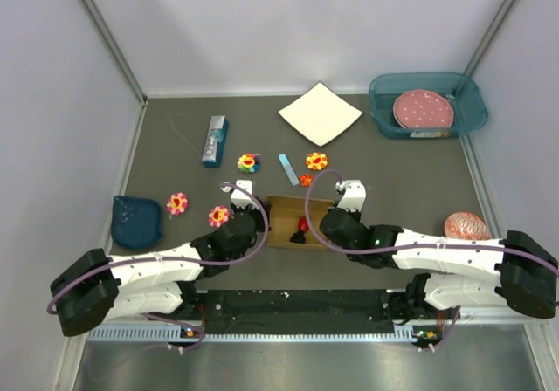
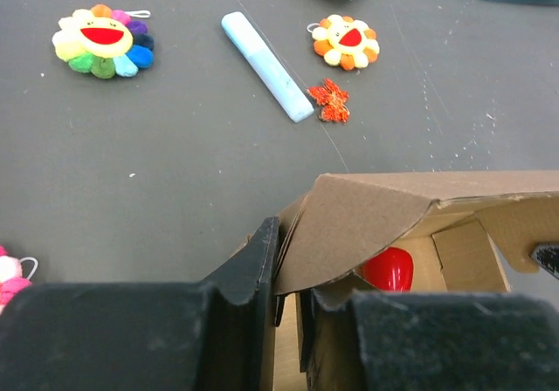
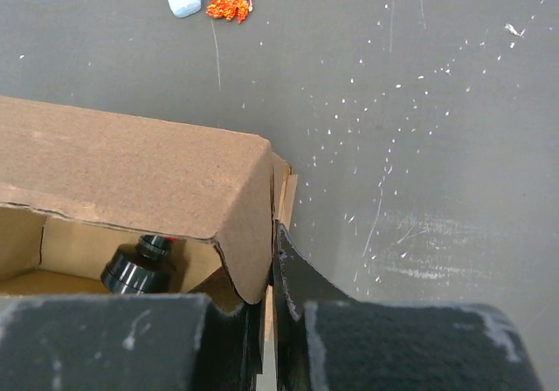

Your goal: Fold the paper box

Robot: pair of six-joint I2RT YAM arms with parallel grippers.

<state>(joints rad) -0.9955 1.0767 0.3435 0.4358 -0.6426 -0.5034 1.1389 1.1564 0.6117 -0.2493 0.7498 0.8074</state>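
The paper box is a brown cardboard carton, partly folded, lying between my two arms. In the left wrist view its left flap curls over the open inside, where a red object lies. My left gripper straddles the box's left wall, its jaws narrowed onto the cardboard; from above it sits at the box's left end. The right gripper is pinched on the right end wall of the box, seen from above at the box's right end. A black cylinder shows inside.
Beyond the box lie a light blue stick, an orange piece and plush flowers. A white square sheet, a blue carton and a teal bin stand further back. A dark blue dish is left, a pink ball right.
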